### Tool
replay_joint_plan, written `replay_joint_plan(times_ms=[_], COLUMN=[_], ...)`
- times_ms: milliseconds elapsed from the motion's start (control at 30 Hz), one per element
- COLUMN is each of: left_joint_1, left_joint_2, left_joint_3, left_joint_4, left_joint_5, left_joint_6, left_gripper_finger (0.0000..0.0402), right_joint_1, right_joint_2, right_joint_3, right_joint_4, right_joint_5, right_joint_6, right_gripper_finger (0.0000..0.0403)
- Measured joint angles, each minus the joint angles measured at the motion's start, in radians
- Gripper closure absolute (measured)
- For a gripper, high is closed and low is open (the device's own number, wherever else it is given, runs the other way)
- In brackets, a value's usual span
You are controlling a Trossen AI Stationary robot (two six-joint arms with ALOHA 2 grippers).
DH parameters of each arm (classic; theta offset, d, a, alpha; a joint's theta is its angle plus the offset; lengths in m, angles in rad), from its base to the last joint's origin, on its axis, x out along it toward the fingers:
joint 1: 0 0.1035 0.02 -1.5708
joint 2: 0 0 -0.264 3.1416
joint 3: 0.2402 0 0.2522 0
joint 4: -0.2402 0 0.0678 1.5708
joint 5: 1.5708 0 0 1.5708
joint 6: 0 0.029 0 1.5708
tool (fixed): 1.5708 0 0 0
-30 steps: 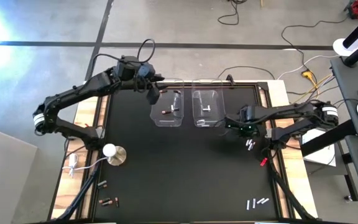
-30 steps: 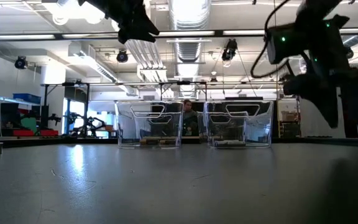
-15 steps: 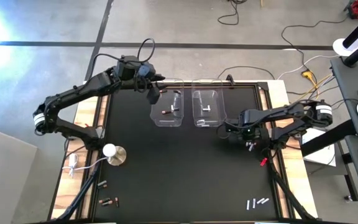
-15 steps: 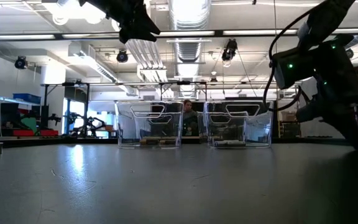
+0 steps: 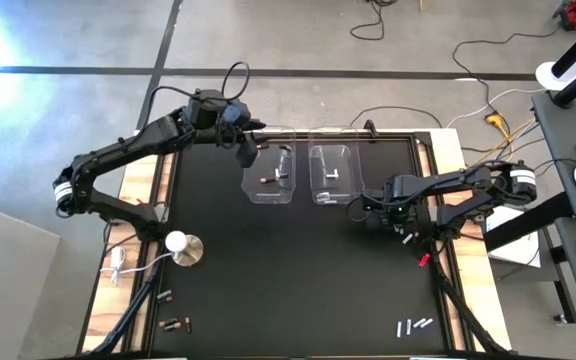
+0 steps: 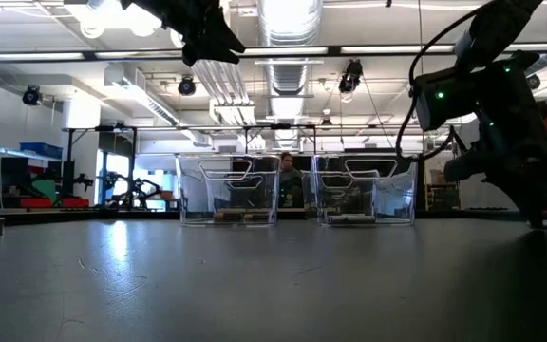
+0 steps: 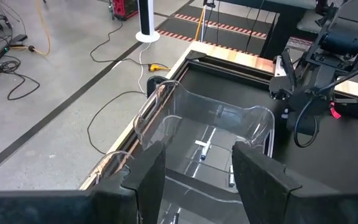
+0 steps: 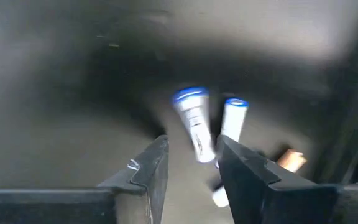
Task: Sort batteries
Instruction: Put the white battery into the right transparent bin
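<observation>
- A black table top point(image 5: 298, 280) seen from above, with a raised edge all round and two dark robot arms reaching in from its left and right sides;
- Two clear plastic bins stand side by side near the far edge, a left bin point(image 5: 269, 173) and a right bin point(image 5: 334, 172); each already holds a few batteries, which suggests one bin per kind;
- The left gripper point(image 7: 194, 171) hangs above the left bin, well off the table, its two dark fingers apart and nothing between them; it seems to be waiting;
- The right gripper point(image 8: 191, 163) is low over the table near the right edge, just beside the right bin; its two dark fingers are narrowly apart around a slim silvery-white battery with a blue end point(image 8: 193, 123), and whether they already pinch it cannot be told;
- A second silvery-white battery point(image 8: 232, 121) lies just beside the first, so the grip risks nudging it;
- More loose batteries wait elsewhere: silvery ones point(image 5: 414, 325) near the front right corner, dark ones point(image 5: 173, 322) near the front left corner;
- The middle of the table gives open room; the raised right edge lies close to the working gripper.
</observation>
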Motion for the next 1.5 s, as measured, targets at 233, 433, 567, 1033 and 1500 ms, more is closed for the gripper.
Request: replay_joint_plan(times_ms=[233, 433, 567, 1033, 1500], left_joint_1=[0.0, 0.0, 0.0, 0.0, 0.0], left_joint_2=[0.0, 0.0, 0.0, 0.0, 0.0], left_joint_3=[0.0, 0.0, 0.0, 0.0, 0.0], left_joint_4=[-0.008, -0.013, -0.012, -0.013, -0.009], left_joint_5=[0.0, 0.0, 0.0, 0.0, 0.001], left_joint_6=[0.0, 0.005, 0.007, 0.007, 0.035], left_gripper_finger=[0.0237, 0.0237, 0.0237, 0.0237, 0.0237], right_joint_1=[0.0, 0.001, 0.001, 0.002, -0.035], right_joint_2=[0.013, 0.034, 0.034, 0.014, -0.106], right_joint_3=[-0.001, -0.009, -0.01, 0.003, 0.54], right_joint_4=[0.038, 0.076, 0.083, 0.063, -0.388], right_joint_5=[0.01, 0.026, 0.039, 0.063, 0.195], right_joint_6=[0.012, 0.004, -0.005, -0.086, -0.361], right_gripper_finger=[0.0288, 0.0303, 0.0317, 0.0372, 0.0374])
